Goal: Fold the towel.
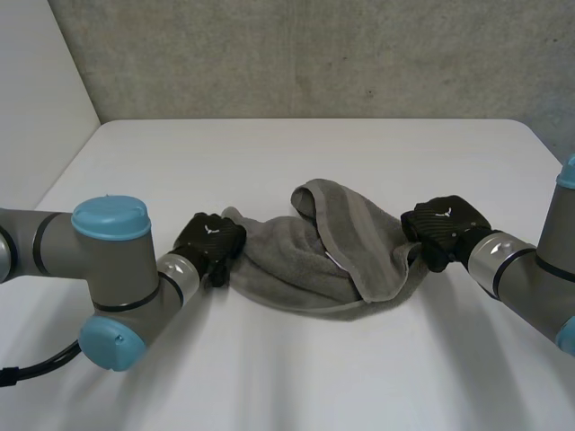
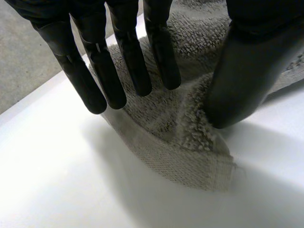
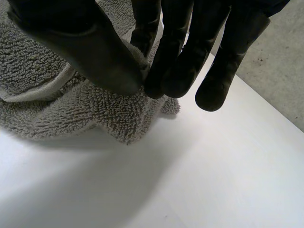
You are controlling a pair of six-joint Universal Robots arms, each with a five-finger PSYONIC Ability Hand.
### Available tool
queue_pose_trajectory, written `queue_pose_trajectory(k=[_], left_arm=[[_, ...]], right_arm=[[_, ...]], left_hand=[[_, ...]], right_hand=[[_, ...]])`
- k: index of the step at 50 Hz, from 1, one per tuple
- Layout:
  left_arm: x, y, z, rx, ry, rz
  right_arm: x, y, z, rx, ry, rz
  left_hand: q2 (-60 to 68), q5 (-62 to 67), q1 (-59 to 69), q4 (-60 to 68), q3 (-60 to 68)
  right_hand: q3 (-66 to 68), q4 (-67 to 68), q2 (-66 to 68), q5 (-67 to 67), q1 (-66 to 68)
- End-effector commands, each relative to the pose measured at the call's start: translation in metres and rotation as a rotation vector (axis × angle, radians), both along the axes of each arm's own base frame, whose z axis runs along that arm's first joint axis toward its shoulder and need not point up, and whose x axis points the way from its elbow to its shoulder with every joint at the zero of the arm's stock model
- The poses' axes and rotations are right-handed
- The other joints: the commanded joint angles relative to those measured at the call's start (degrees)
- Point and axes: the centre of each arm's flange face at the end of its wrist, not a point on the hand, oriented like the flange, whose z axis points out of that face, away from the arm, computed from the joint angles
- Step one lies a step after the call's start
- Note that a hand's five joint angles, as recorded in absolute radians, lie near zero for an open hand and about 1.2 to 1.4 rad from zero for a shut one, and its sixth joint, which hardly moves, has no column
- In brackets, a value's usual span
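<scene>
A grey towel (image 1: 310, 269) lies crumpled in the middle of the white table (image 1: 296, 153), with one part folded over on itself. My left hand (image 1: 208, 241) is at the towel's left end. In the left wrist view its fingers (image 2: 128, 52) are straight and stand along one side of a towel corner (image 2: 185, 147), while the thumb (image 2: 242, 80) presses on the cloth on the other side, with a gap between them. My right hand (image 1: 445, 229) is at the towel's right end. There its thumb and fingers (image 3: 175, 57) pinch a bunch of the towel's edge (image 3: 128, 114).
The table's far edge meets a grey wall (image 1: 314, 54). Bare white tabletop lies in front of the towel and behind it.
</scene>
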Motion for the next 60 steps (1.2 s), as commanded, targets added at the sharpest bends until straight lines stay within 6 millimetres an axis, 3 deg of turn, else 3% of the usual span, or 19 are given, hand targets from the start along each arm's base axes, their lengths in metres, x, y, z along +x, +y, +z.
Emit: queue_pose_trajectory(k=[1, 23, 29, 32, 39, 41, 42, 44, 45, 47, 48, 50, 51, 52, 53, 55, 56, 58, 60], left_arm=[[0.000, -0.001, 0.006, -0.012, 0.010, 0.003], [-0.003, 0.005, -0.010, 0.021, -0.014, -0.016], [-0.003, 0.004, -0.009, 0.021, -0.008, -0.010], [-0.004, 0.004, -0.008, 0.020, -0.005, -0.009], [-0.010, 0.005, 0.008, -0.025, 0.022, -0.028], [-0.012, 0.001, 0.031, -0.088, 0.062, -0.024], [-0.012, 0.001, 0.031, -0.089, 0.063, -0.024], [-0.012, -0.005, 0.065, -0.173, 0.133, -0.010], [-0.012, -0.005, 0.066, -0.173, 0.134, -0.010], [-0.012, -0.009, 0.113, -0.273, 0.242, 0.008], [-0.012, -0.009, 0.113, -0.273, 0.242, 0.008], [-0.006, -0.011, 0.163, -0.365, 0.365, 0.029], [-0.005, -0.011, 0.164, -0.365, 0.365, 0.029], [-0.001, -0.008, 0.187, -0.401, 0.429, 0.037], [-0.001, -0.008, 0.187, -0.402, 0.430, 0.037], [0.006, 0.003, 0.229, -0.469, 0.564, 0.027], [0.006, 0.003, 0.229, -0.470, 0.564, 0.027], [0.013, 0.013, 0.254, -0.516, 0.666, 0.016], [0.015, 0.017, 0.260, -0.523, 0.691, 0.011]], right_arm=[[0.000, 0.000, -0.002, 0.004, 0.002, 0.000], [0.000, 0.000, -0.002, 0.006, 0.002, 0.000], [0.000, 0.000, -0.003, 0.008, 0.002, -0.002], [-0.001, -0.001, -0.003, 0.006, 0.002, -0.005], [0.000, -0.005, 0.009, -0.061, -0.041, -0.017], [0.001, -0.004, 0.044, -0.170, -0.126, -0.030], [0.001, -0.004, 0.044, -0.170, -0.127, -0.030], [-0.001, -0.002, 0.081, -0.260, -0.265, -0.054], [-0.001, -0.002, 0.081, -0.260, -0.266, -0.054], [-0.005, -0.002, 0.114, -0.326, -0.415, -0.076], [-0.005, -0.002, 0.114, -0.326, -0.416, -0.076], [-0.009, 0.007, 0.152, -0.402, -0.584, -0.075], [-0.009, 0.007, 0.152, -0.402, -0.585, -0.075], [-0.010, 0.012, 0.169, -0.437, -0.667, -0.063], [-0.010, 0.012, 0.169, -0.438, -0.668, -0.062], [-0.016, 0.024, 0.199, -0.518, -0.810, -0.051], [-0.016, 0.024, 0.200, -0.518, -0.810, -0.051], [-0.021, 0.032, 0.216, -0.557, -0.880, -0.065], [-0.023, 0.035, 0.217, -0.543, -0.869, -0.082]], left_hand=[[-3.41, -12.68, -3.20, -3.19, -3.38], [-5.26, -14.53, -5.05, -5.04, -5.23], [4.83, -4.43, 5.04, 5.05, 4.86], [19.38, 10.12, 19.60, 19.60, 19.41], [19.44, 10.18, 19.66, 19.66, 19.47], [19.44, 10.18, 19.66, 19.66, 19.47], [19.44, 10.18, 19.66, 19.66, 19.47], [19.44, 10.18, 19.66, 19.66, 19.47], [19.44, 10.18, 19.66, 19.66, 19.47], [19.44, 10.18, 19.66, 19.66, 19.47], [19.44, 10.18, 19.66, 19.66, 19.47], [19.44, 10.18, 19.66, 19.66, 19.47], [19.44, 10.18, 19.66, 19.66, 19.47], [19.44, 10.18, 19.66, 19.66, 19.47], [19.44, 10.18, 19.66, 19.66, 19.47], [19.44, 10.18, 19.66, 19.66, 19.47], [19.44, 10.18, 19.66, 19.66, 19.47], [19.44, 10.18, 19.66, 19.66, 19.47], [19.44, 10.18, 19.66, 19.66, 19.47]], right_hand=[[1.77, 1.72, 2.42, 1.69, 2.91], [1.77, 1.72, 2.42, 1.69, 2.91], [1.77, 1.72, 2.42, 1.69, 2.91], [1.77, 1.72, 2.42, 1.69, 2.91], [1.77, 1.72, 2.42, 1.69, 2.91], [1.77, 1.72, 2.42, 1.69, 2.91], [1.77, 1.72, 2.42, 1.69, 2.91], [1.77, 1.72, 2.42, 1.69, 2.91], [1.77, 1.72, 2.42, 1.69, 2.91], [1.77, 1.72, 2.42, 1.69, 2.91], [1.77, 1.72, 2.42, 1.69, 2.91], [1.77, 1.72, 2.42, 1.69, 2.91], [1.77, 1.72, 2.42, 1.69, 2.91], [1.77, 1.72, 2.42, 1.69, 2.91], [1.77, 1.72, 2.42, 1.69, 2.91], [1.77, 1.72, 2.42, 1.69, 2.91], [1.77, 1.72, 2.42, 1.69, 2.91], [1.77, 1.72, 2.42, 1.69, 2.91], [1.77, 1.72, 2.42, 1.69, 2.91]])
